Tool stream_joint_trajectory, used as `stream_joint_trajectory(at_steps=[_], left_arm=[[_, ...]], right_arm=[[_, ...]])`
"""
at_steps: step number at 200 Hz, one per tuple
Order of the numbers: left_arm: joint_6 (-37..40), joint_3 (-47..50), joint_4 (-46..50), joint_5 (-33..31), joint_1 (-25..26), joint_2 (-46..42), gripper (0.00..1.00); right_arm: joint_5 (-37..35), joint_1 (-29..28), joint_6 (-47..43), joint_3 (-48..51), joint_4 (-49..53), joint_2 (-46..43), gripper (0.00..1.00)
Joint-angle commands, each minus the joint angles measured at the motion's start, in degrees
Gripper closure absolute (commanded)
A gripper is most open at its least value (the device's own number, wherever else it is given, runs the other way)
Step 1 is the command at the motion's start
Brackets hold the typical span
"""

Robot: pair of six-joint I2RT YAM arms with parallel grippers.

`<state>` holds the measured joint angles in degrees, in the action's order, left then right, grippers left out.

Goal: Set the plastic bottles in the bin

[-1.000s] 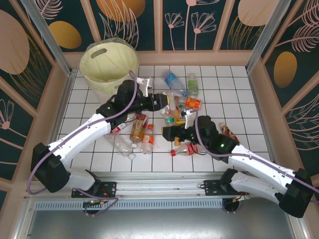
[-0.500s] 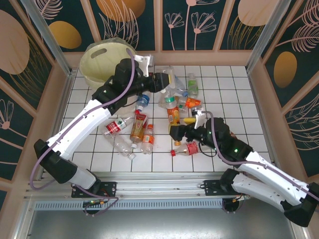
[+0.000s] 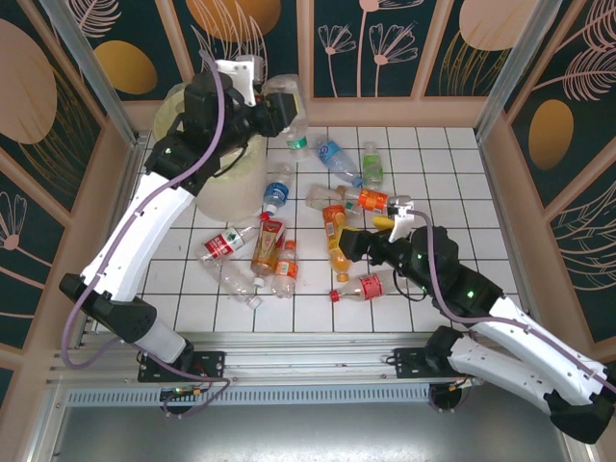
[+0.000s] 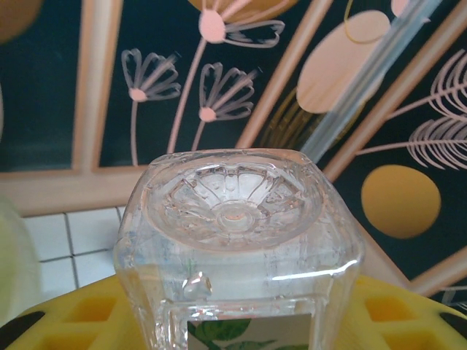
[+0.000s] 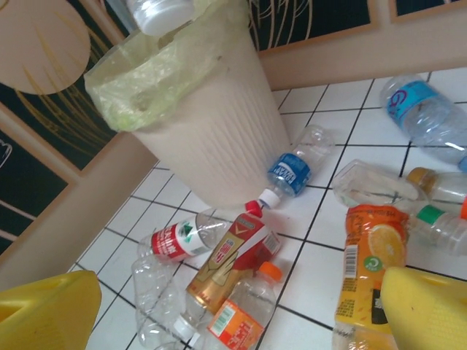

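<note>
My left gripper (image 3: 272, 104) is raised at the right rim of the cream bin (image 3: 223, 191) and is shut on a clear bottle with a green leaf label (image 3: 290, 114), which hangs cap-down. In the left wrist view its ribbed base (image 4: 233, 211) sits between my yellow fingers (image 4: 66, 321). In the right wrist view its pale cap (image 5: 160, 13) hangs over the bin's bag liner (image 5: 146, 80). My right gripper (image 3: 360, 240) (image 5: 241, 321) is open well above the pile, beside an orange juice bottle (image 5: 371, 270). Several more bottles lie on the tiles, among them a red-and-gold one (image 3: 267, 245) (image 5: 230, 266).
A blue-label bottle (image 3: 277, 195) (image 5: 292, 171) lies against the bin's foot. Other bottles lie at the back (image 3: 337, 159) and near the front (image 3: 364, 287). Wooden walls and metal posts (image 3: 91, 67) close in the tiled table (image 3: 452, 183).
My left arm has lifted the clear bottle out of the pile and swung it up and back-left to the bin's rim. My right gripper has drifted slightly right, still open.
</note>
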<state>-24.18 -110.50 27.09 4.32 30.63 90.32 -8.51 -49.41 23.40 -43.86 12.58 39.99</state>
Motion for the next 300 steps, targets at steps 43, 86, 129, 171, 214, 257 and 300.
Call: stream_joint_trajectory(at_steps=[43, 86, 129, 171, 214, 257, 300], left_arm=[[9.21, -8.16, 3.41, -12.25, -3.79, -0.25, 0.49], [13.6, -9.39, 4.66, -18.77, -7.39, 0.48, 0.48], [14.47, -8.63, 4.94, -15.01, -14.03, 3.75, 0.48], [16.33, -9.91, 7.88, -12.63, -16.51, 8.73, 0.47], [18.33, -8.48, 10.0, -10.2, -17.26, 13.13, 0.48], [19.08, -8.41, 11.91, -8.47, -17.55, 17.29, 0.47], [18.66, -5.49, 12.42, -7.65, -17.56, 18.06, 0.46]], right_arm=[[-2.56, 0.63, -1.38, -3.59, -0.47, 2.82, 0.01], [-1.33, 0.72, -1.43, -3.96, -0.98, 4.44, 0.01], [-0.96, 0.72, -0.72, -3.43, -0.54, 4.46, 0.01], [1.97, 0.81, -1.77, -4.02, 1.22, 7.02, 0.01], [5.92, 0.85, -2.65, -4.3, 2.45, 9.62, 0.01], [6.27, 0.82, -2.66, -4.48, 2.98, 10.4, 0.01], [5.96, 0.85, -2.32, -4.15, 3.2, 10.49, 0.01]])
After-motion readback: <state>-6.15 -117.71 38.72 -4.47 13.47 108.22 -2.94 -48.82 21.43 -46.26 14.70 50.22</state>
